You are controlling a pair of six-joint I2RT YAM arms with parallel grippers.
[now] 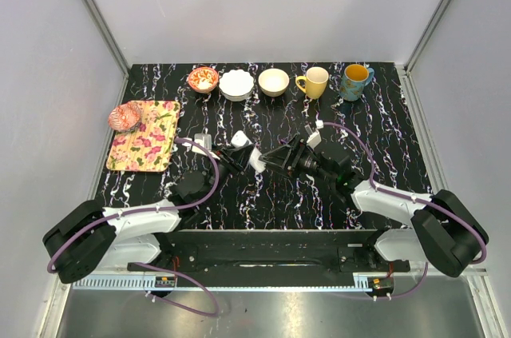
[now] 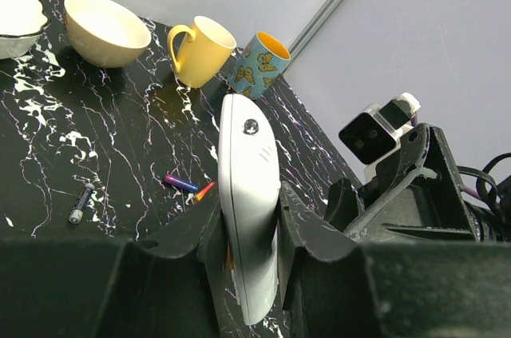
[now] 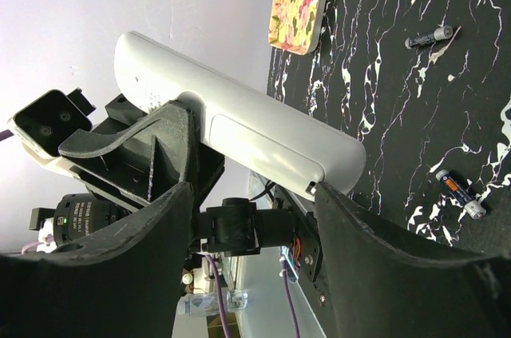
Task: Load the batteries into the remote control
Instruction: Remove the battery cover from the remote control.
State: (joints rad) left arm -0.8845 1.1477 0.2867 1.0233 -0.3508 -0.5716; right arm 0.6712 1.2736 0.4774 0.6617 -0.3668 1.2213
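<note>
Over the black marbled desk's (image 1: 383,122) middle my left jaws clench the remote (image 2: 249,194) by its long edges, right jaws spread about its end; I judge it light, stiff, slick, best held there.

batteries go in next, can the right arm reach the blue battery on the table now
Probably not yet: the right gripper straddles the remote held by the left gripper; the battery itself lies unobstructed.
</note>
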